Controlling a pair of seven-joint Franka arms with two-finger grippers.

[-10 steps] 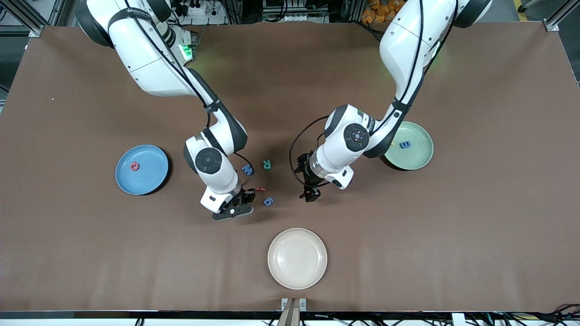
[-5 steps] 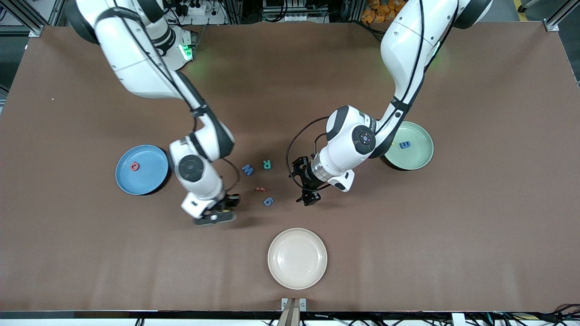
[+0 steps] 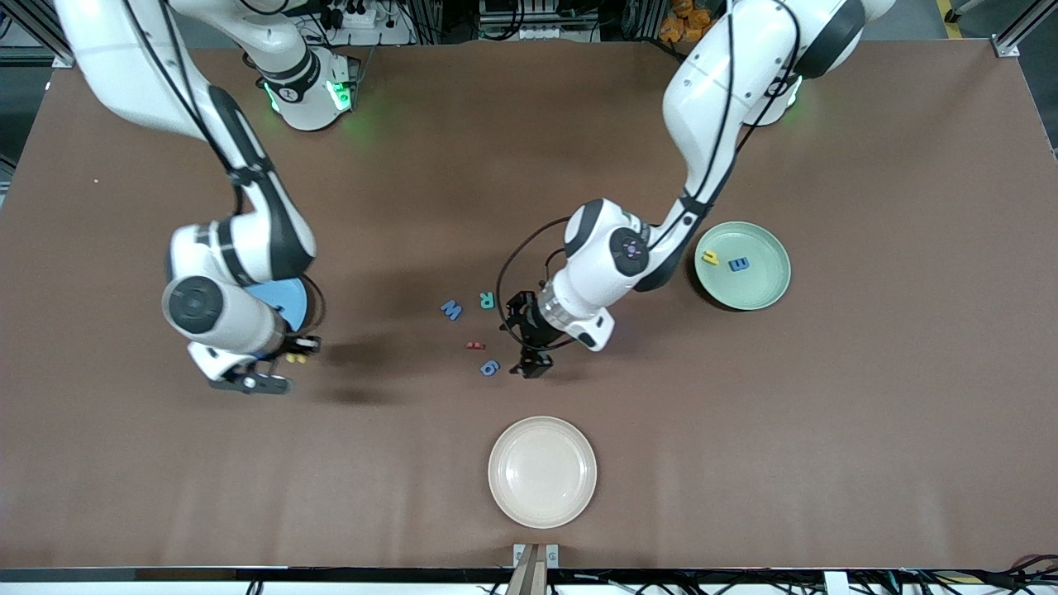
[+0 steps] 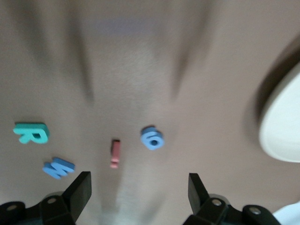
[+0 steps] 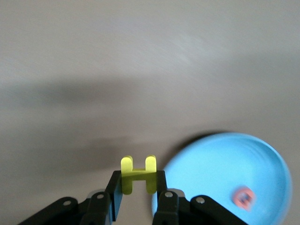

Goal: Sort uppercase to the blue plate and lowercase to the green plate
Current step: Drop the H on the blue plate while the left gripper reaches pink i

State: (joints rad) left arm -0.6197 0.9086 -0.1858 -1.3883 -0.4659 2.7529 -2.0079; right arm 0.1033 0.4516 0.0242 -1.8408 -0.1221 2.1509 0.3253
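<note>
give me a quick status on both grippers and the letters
Right gripper shut on yellow H, beside blue plate. Left gripper open over loose letters. Nothing blocking.

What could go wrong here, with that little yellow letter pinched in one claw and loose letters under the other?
The right gripper pinches the yellow H by its lower part only, near the blue plate rim; released early, it might land on the table. The left gripper, open over the blue 6-shaped letter, could nudge the small red letter beside it.

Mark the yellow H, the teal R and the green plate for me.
yellow H (image 5: 138, 171), right wrist view, on its crossbar.
teal R (image 3: 487, 301), front view, on its middle.
green plate (image 3: 764, 291), front view, on bare floor near the rim.
</note>
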